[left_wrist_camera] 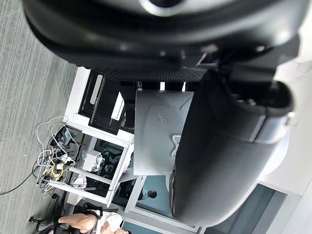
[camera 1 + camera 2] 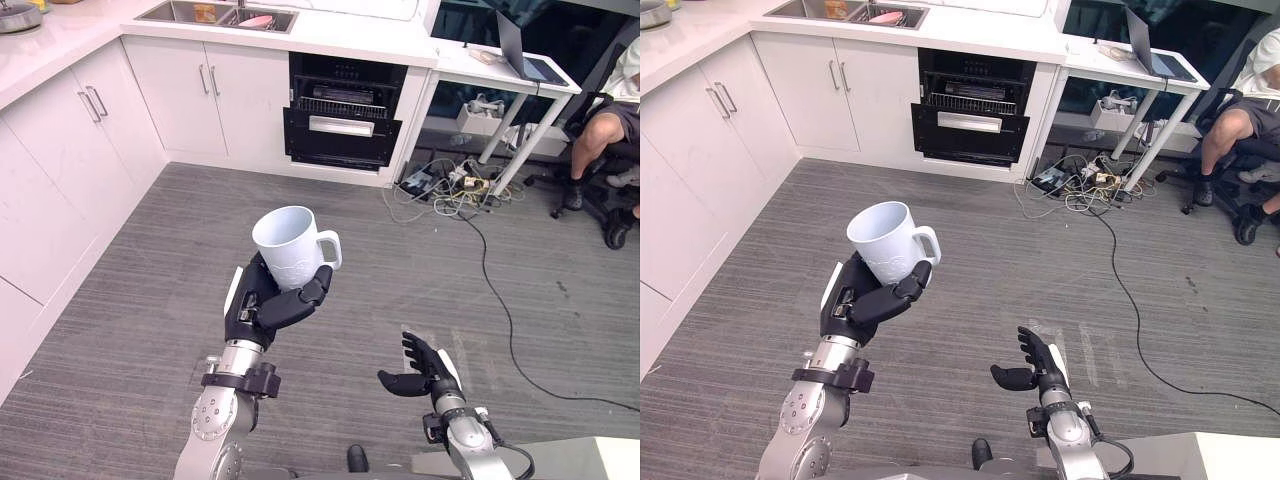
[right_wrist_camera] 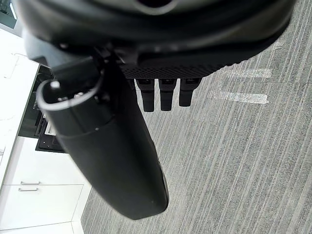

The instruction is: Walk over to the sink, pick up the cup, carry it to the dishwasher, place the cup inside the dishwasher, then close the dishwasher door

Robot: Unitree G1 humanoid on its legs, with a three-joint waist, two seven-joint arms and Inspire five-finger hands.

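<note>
While a broad stretch of grey carpet point(image 2: 400, 290) lay open ahead, white cabinets point(image 2: 60, 180) hemmed it along the left and far edges. The black built-in dishwasher point(image 2: 343, 125) sat in the far run, rack showing, with a tangle of cables point(image 2: 450, 185) on the floor to its right. The left hand point(image 2: 265, 305) was wrapped round the white ceramic handled cup point(image 2: 290, 245), upright, well short of the dishwasher. The right hand point(image 2: 425, 370) hung lower, fingers loosely spread, holding nothing.
</note>
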